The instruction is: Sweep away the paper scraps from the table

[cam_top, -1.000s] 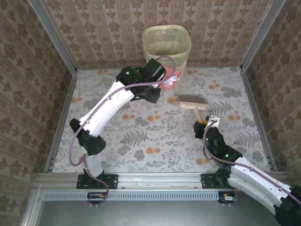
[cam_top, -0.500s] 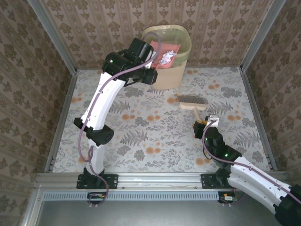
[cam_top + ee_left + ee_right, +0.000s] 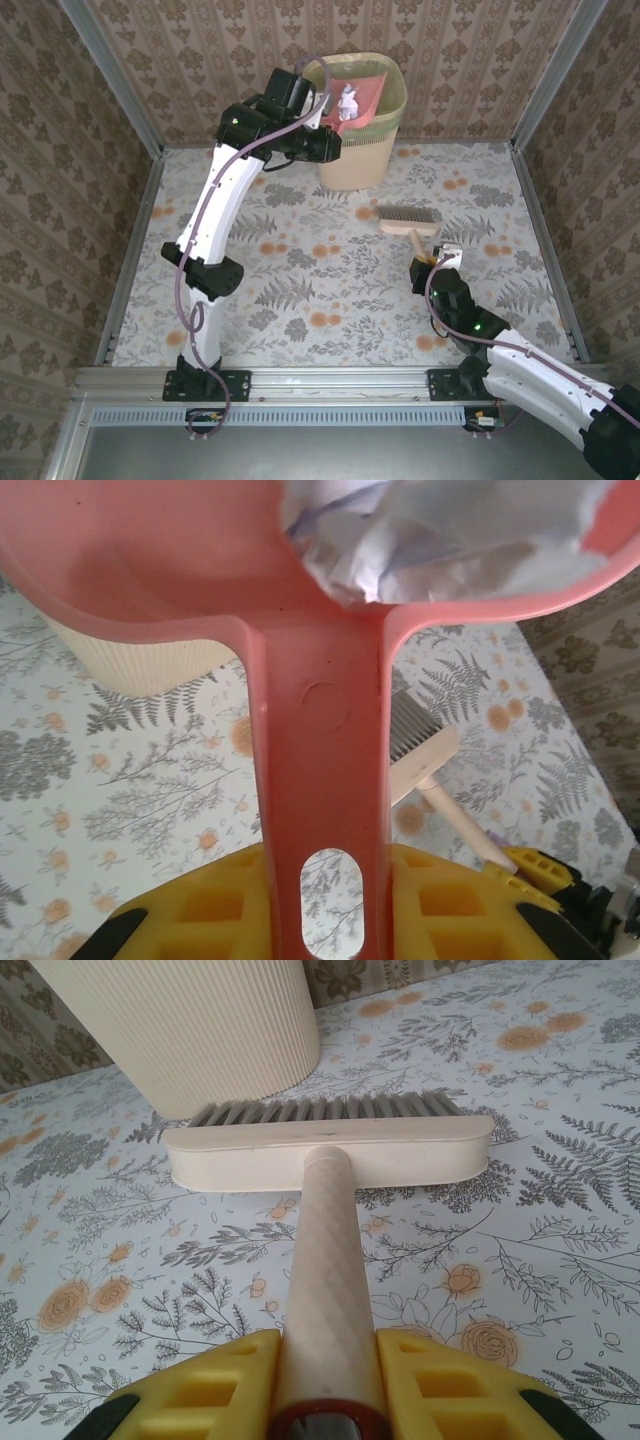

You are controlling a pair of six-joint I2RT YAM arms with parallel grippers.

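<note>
Floral table between brown damask walls. Since half a second ago my left gripper, clamped on the pink dustpan by its handle, has carried it higher over the cream bin. The paper scraps lie in the pan, above the bin's mouth. My right gripper stays closed on the brush, whose head is held above the cloth.

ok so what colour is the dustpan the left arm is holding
The dustpan is salmon pink all over, handle included; the left wrist view shows it best.
</note>
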